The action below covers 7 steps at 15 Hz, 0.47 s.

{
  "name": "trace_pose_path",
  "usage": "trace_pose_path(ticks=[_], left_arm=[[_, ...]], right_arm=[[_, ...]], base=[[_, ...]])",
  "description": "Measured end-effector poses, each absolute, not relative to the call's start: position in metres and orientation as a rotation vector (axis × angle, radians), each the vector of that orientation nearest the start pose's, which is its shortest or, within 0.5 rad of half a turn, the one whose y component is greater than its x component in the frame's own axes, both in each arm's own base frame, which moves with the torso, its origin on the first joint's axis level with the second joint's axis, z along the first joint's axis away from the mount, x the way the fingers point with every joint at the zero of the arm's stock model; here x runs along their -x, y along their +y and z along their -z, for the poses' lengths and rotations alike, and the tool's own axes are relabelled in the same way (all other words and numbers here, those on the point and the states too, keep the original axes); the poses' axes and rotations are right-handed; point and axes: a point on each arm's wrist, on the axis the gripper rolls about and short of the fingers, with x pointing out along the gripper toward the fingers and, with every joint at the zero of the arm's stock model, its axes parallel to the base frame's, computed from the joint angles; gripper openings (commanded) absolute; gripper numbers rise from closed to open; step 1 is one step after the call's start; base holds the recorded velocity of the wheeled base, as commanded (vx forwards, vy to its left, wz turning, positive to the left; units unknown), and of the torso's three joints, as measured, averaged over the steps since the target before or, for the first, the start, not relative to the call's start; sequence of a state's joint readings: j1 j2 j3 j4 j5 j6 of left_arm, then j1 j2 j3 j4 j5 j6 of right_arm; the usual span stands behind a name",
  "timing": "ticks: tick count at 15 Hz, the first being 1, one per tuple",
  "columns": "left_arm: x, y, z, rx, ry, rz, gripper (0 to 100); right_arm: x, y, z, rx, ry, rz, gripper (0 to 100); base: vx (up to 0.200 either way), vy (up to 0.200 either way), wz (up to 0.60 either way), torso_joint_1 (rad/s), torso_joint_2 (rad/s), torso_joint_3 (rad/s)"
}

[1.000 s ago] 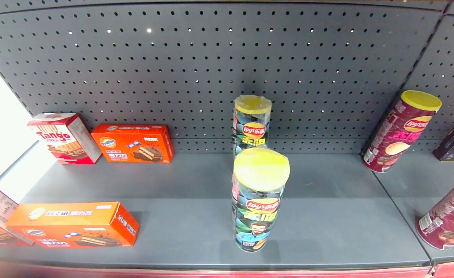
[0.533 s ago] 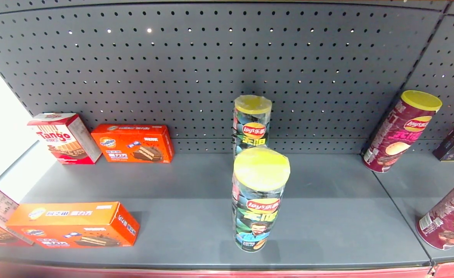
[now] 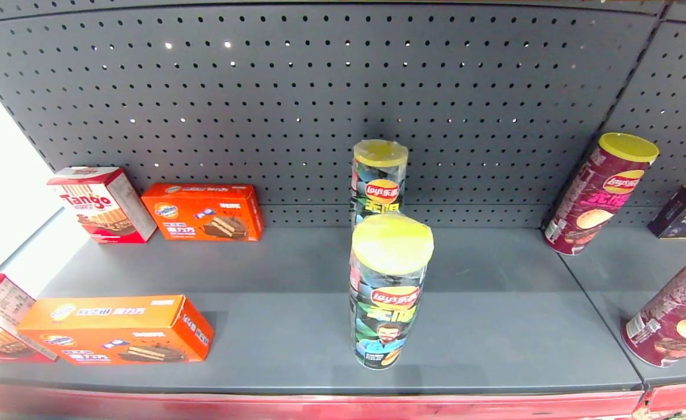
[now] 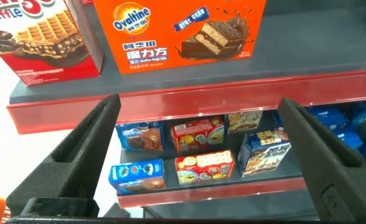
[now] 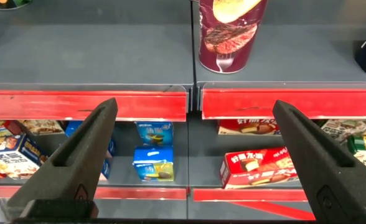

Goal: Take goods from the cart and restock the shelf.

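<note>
Left gripper (image 4: 198, 107) and right gripper (image 5: 195, 106) sat out before shelf (image 3: 296, 332) front edge, both with fingers spread wide, holding nothing. Two chip cans stood mid-shelf, near can (image 3: 391, 291) directly before far can (image 3: 379, 175); orange box (image 3: 115, 329) lay near left. Risk: arm bringing next item could clip tall near can and topple it off edge.

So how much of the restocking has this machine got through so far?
Looks done: a front chip can and a rear chip can stand midway along the shelf, orange boxes to the left, maroon cans to the right. In hand: nothing; the left gripper and right gripper are open and empty before the shelf's red edge. Left: wide bare stretches, likely awaiting more goods.
</note>
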<state>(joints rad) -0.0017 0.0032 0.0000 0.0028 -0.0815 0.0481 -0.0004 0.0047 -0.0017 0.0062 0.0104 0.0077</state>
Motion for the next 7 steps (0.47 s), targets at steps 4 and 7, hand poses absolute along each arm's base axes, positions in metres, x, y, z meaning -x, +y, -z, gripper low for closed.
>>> trace_pose_path(ticks=[4,7], left_arm=[[0.0226,-0.0018,-0.0752,-0.048,0.004,0.083,100],[0.0226,-0.0018,-0.0753,-0.048,0.004,0.083,100]], right_arm=[[0.0226,0.0003,-0.0755,-0.008,0.009,-0.008,100],[0.0226,0.0003,-0.0755,-0.008,0.009,-0.008,100]], base=[[0.000,0.000,0.00,0.000,0.00,0.000],[0.000,0.000,0.00,0.000,0.00,0.000]])
